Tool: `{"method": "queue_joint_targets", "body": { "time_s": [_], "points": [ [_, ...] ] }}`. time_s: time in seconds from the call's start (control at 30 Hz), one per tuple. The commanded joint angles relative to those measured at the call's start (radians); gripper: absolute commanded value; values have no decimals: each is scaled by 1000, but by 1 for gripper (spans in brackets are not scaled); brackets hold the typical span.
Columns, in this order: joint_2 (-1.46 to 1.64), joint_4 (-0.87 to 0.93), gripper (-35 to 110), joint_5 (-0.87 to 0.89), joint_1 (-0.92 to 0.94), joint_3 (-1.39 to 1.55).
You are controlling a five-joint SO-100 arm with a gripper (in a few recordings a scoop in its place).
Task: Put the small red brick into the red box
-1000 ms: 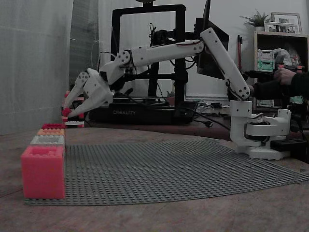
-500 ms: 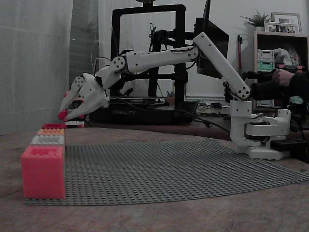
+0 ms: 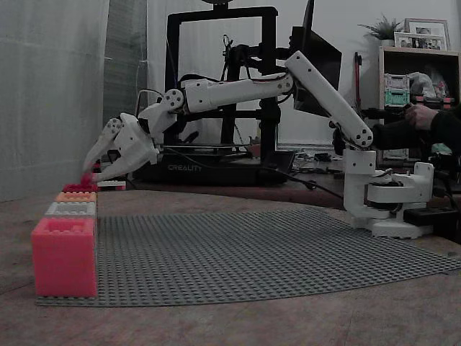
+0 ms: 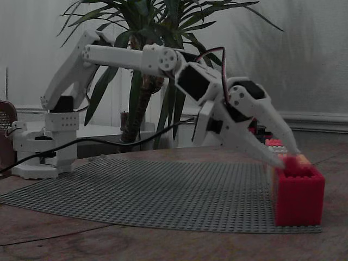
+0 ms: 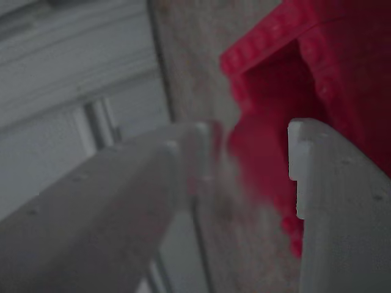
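The gripper [image 4: 288,154] is letting go of the small red brick [image 4: 291,161] directly above the red box [image 4: 298,191], at the baseplate's [image 4: 163,190] three o'clock edge.

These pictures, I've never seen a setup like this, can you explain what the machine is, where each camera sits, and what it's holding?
It is a small white robot arm bolted by a grey studded baseplate on a table. Two cameras stand still on opposite sides of the table and see the arm side-on; the third rides on the wrist and looks out between the fingers. Along one edge of the baseplate stands a row of toy-brick boxes, the nearest a pinkish box in one fixed view. The gripper is letting go of the small red brick just above the red box, whose open top fills the wrist view. A person's hand works at the right edge.
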Motion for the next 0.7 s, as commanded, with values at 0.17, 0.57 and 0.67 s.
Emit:
{"method": "queue_joint_targets", "body": {
  "time_s": [0.17, 0.57, 0.67],
  "points": [
    [54, 12, 14, -14, -28, -97],
    [535, 67, 0, -64, -98, 273],
    [739, 87, 0, -94, -133, 494]
  ]
}}
